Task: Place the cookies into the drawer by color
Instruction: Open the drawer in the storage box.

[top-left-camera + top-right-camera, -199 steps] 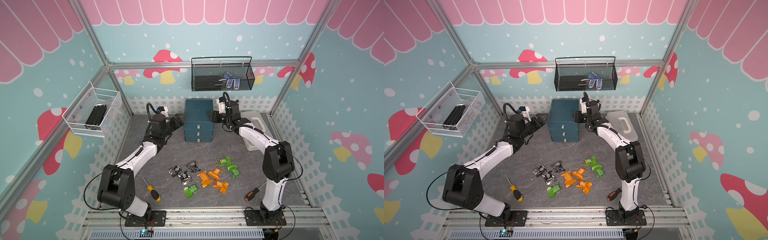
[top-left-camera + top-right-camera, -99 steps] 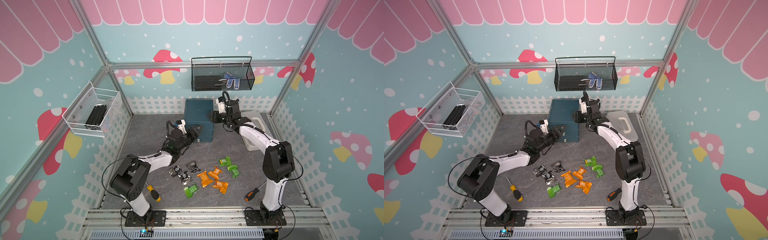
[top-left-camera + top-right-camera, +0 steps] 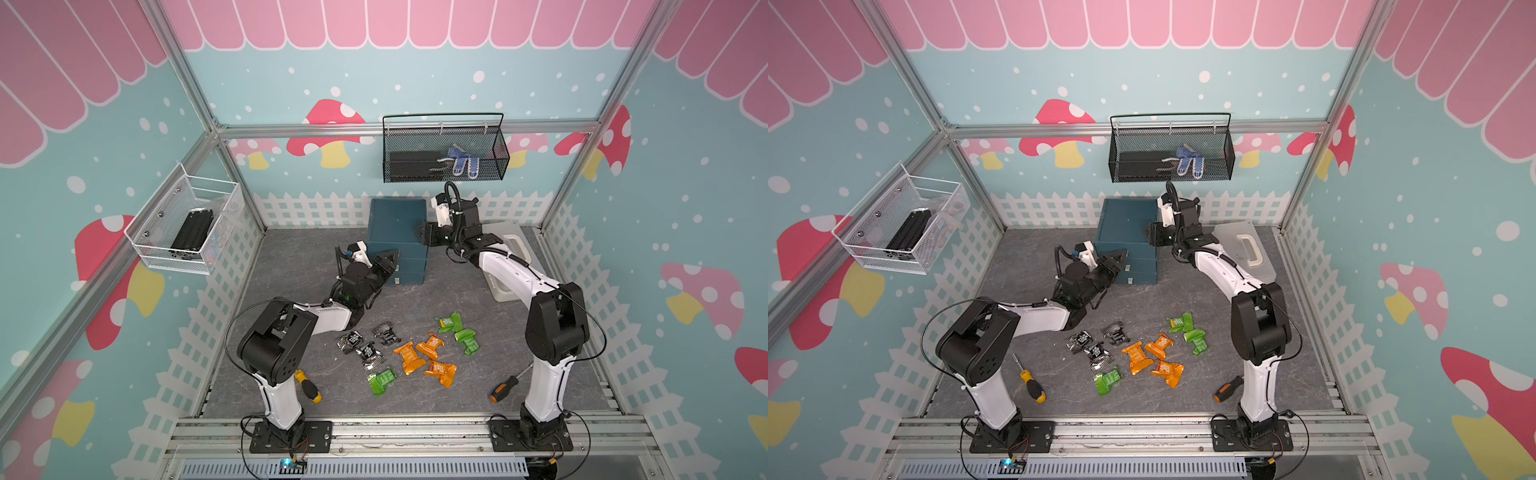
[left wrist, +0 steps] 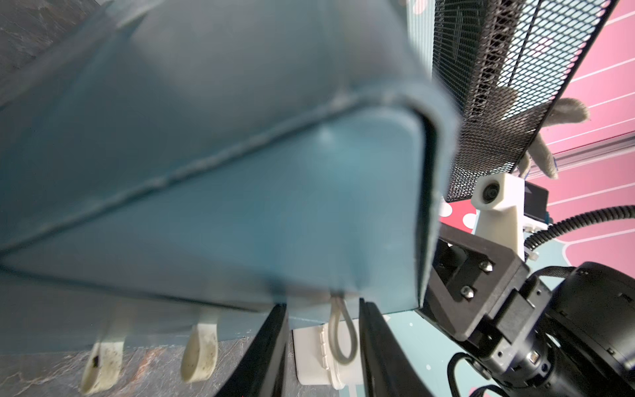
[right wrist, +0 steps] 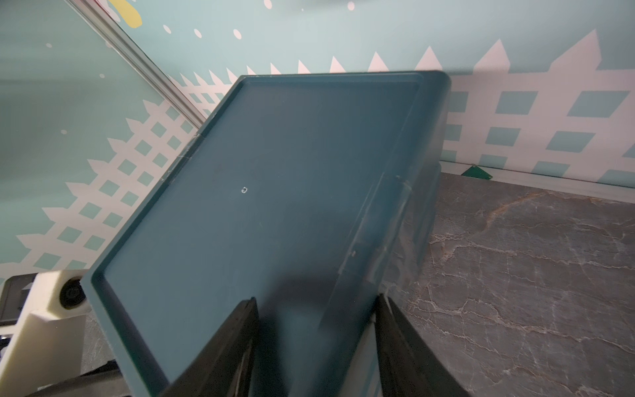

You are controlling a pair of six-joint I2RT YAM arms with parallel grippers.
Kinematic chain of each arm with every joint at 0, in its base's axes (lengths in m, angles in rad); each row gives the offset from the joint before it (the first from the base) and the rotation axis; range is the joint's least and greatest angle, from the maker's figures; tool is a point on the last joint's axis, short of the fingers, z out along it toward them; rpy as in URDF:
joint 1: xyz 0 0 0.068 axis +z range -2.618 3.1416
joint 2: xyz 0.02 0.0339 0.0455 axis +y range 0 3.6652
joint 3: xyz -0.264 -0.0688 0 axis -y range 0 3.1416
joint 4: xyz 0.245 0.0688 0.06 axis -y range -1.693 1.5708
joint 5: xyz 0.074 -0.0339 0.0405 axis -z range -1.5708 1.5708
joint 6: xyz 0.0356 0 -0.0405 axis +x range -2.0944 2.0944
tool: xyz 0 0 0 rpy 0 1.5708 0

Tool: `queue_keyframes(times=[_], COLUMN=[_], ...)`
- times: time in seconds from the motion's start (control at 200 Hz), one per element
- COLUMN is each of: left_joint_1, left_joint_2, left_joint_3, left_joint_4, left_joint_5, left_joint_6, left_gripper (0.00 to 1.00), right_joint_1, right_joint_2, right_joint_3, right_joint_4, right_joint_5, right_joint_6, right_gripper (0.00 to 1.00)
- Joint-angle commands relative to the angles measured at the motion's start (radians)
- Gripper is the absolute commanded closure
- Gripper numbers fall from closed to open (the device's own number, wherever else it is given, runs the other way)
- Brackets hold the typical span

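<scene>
The dark teal drawer [image 3: 397, 220] cabinet stands at the back, all three fronts shut. My left gripper [image 3: 394, 258] is at its front. In the left wrist view its jaws [image 4: 321, 304] stand apart on either side of the top drawer's pale loop handle [image 4: 340, 337], with gaps on both sides. My right gripper [image 3: 420, 235] straddles the cabinet's top right front edge, one finger on the top and one against the side [image 5: 318, 297]. The cookies lie loose on the floor in front: black-silver [image 3: 365, 351], orange [image 3: 430, 345] and green [image 3: 467, 340] packets, with one green [image 3: 381, 381] apart.
A yellow-handled screwdriver [image 3: 308, 390] lies by the left arm's base and an orange-handled one [image 3: 503, 388] by the right arm's base. A translucent white case [image 3: 512, 249] sits right of the cabinet. A black mesh basket [image 3: 444, 153] hangs above it, and a white wire basket [image 3: 187, 224] is on the left wall.
My left arm has swung from the cabinet's left side round to its front, and its jaws have narrowed around the top handle. The right arm has stayed put.
</scene>
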Motion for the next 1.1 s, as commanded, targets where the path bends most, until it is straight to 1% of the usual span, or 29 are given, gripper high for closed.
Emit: queue_keyframes(times=[0.0,0.03,0.14,0.17,0.23,0.265,0.335,0.425,0.515,0.725,0.831,0.926,1.096], left_joint_1=[0.003,0.003,0.003,0.003,0.007,0.012,0.021,0.016,0.002,-0.006,-0.022,-0.059,-0.083], left_joint_2=[0.006,0.011,0.032,0.035,0.039,0.042,0.045,0.031,-0.027,-0.185,-0.255,-0.306,-0.329], left_joint_3=[0.038,0.052,0.078,0.079,0.085,0.095,0.108,0.081,0.024,-0.153,-0.201,-0.223,-0.270], left_joint_4=[0.026,0.016,0.021,0.022,0.013,-0.002,-0.028,-0.017,-0.031,-0.032,-0.063,-0.115,-0.111], left_joint_5=[-0.057,-0.044,-0.017,-0.018,-0.022,-0.016,0.002,0.012,0.015,0.063,0.070,0.070,0.083], left_joint_6=[0.037,0.041,0.036,0.036,0.044,0.047,0.048,0.061,0.078,0.061,0.077,0.101,0.088], left_gripper=[0.75,0.77,0.80,0.83,0.95,1.00,1.00,1.00,1.00,1.00,1.00,1.00,1.00], right_joint_1=[0.009,0.009,0.007,0.008,0.007,0.007,0.007,0.007,0.005,0.004,0.004,0.005,0.004], right_joint_2=[0.039,0.041,0.052,0.057,0.067,0.072,0.078,0.092,0.108,0.136,0.146,0.153,0.171], right_joint_3=[-0.001,0.000,0.018,0.025,0.043,0.053,0.061,0.077,0.089,0.116,0.128,0.140,0.154], right_joint_4=[-0.133,-0.133,-0.138,-0.143,-0.156,-0.163,-0.167,-0.183,-0.198,-0.213,-0.213,-0.219,-0.222], right_joint_5=[-0.031,-0.031,-0.032,-0.034,-0.034,-0.032,-0.028,-0.008,0.018,0.023,0.024,0.026,0.012], right_joint_6=[-0.026,-0.025,-0.026,-0.025,-0.026,-0.025,-0.026,-0.031,-0.031,-0.026,-0.026,-0.027,-0.024], right_gripper=[0.43,0.44,0.43,0.43,0.43,0.43,0.43,0.43,0.42,0.43,0.43,0.43,0.43])
